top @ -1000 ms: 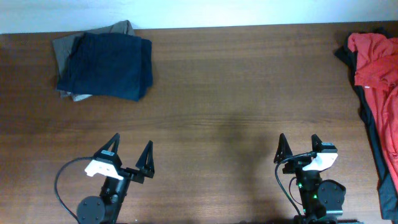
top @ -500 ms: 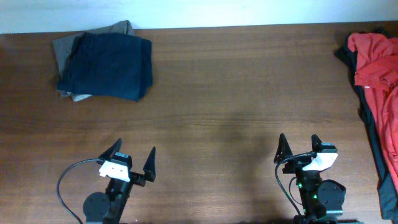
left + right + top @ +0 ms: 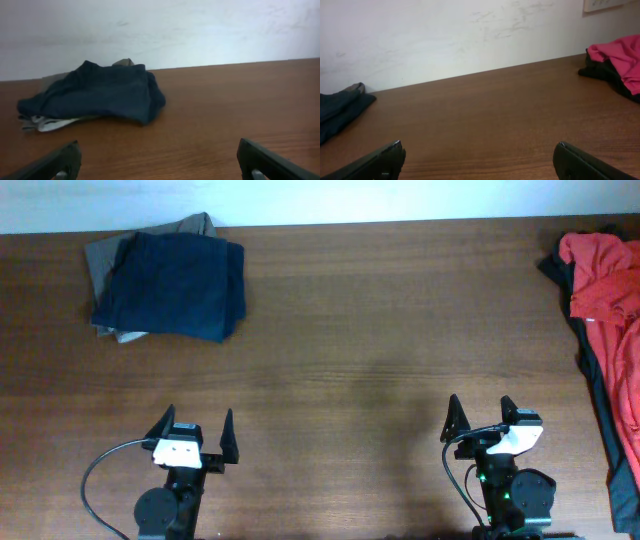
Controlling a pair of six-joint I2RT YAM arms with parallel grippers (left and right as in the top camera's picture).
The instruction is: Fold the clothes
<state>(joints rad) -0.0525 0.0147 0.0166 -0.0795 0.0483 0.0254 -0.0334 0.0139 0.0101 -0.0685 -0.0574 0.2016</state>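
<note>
The left gripper (image 3: 198,420) and right gripper (image 3: 480,415) both gape empty at the near edge of the table (image 3: 380,330). The folded navy garment (image 3: 175,288) lies atop the olive-grey garment (image 3: 105,255) far left — the red garment (image 3: 605,270) is heaped far right.

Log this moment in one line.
left pincer open | right pincer open | navy garment far left | red garment crumpled, right edge

wooden table (image 3: 380,330), navy garment (image 3: 175,285), red garment (image 3: 605,275)
</note>
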